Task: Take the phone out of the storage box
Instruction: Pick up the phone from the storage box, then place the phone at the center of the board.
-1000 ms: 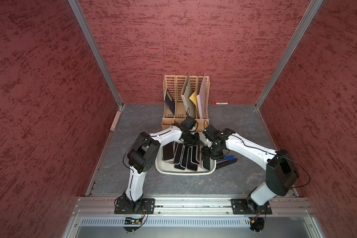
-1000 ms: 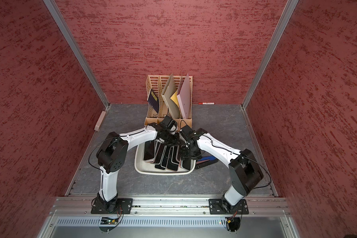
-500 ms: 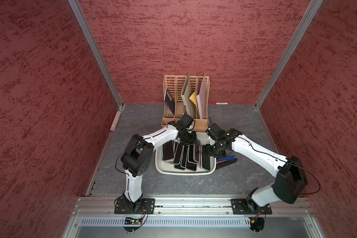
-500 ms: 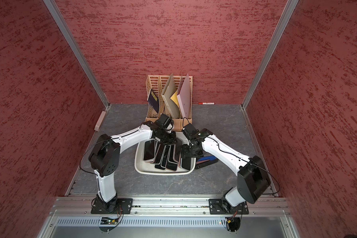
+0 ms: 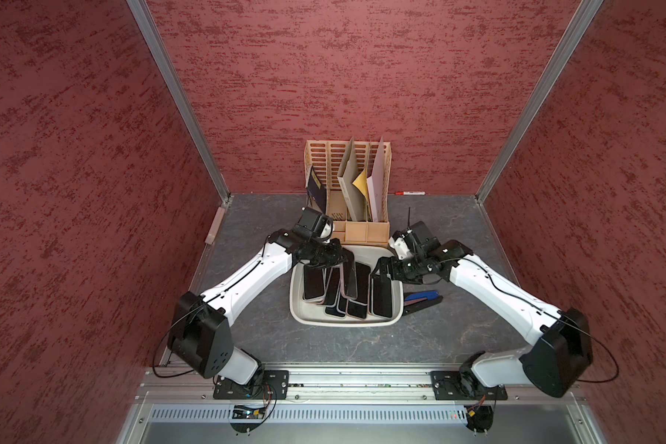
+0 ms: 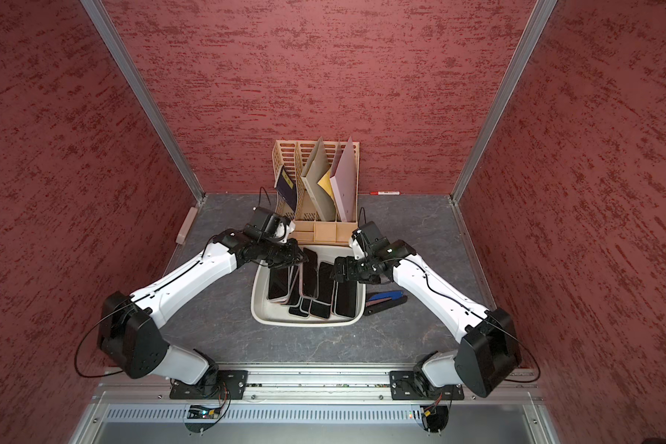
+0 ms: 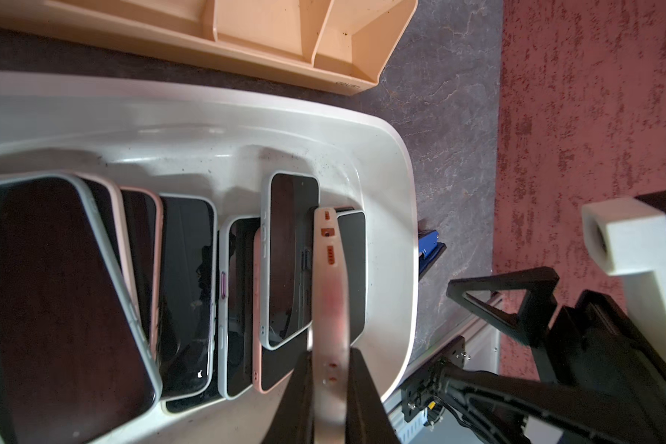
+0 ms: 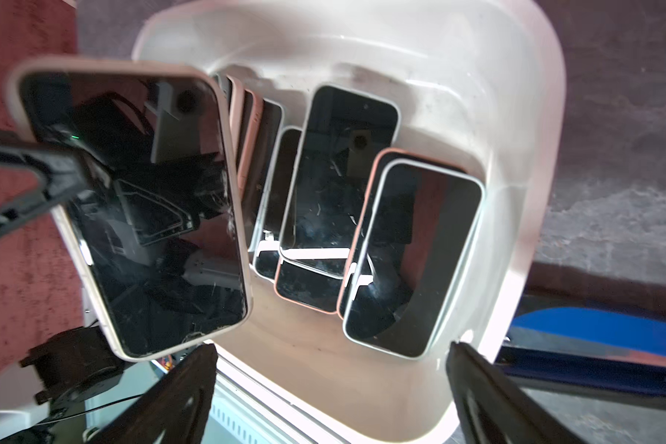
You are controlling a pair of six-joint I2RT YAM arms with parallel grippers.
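Your left gripper (image 7: 329, 363) was clamped on the thin edge of one pale-cased phone (image 7: 329, 292), raised above the other phones (image 5: 347, 292) in the storage box (image 5: 347, 330) at centre frame. Your right gripper (image 8: 331, 348) stood wide apart, empty. That edge grip could have let it swing or drop back.

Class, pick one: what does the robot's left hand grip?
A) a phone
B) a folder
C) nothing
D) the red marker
A: the left hand is shut on a phone, which the left wrist view shows edge-on.
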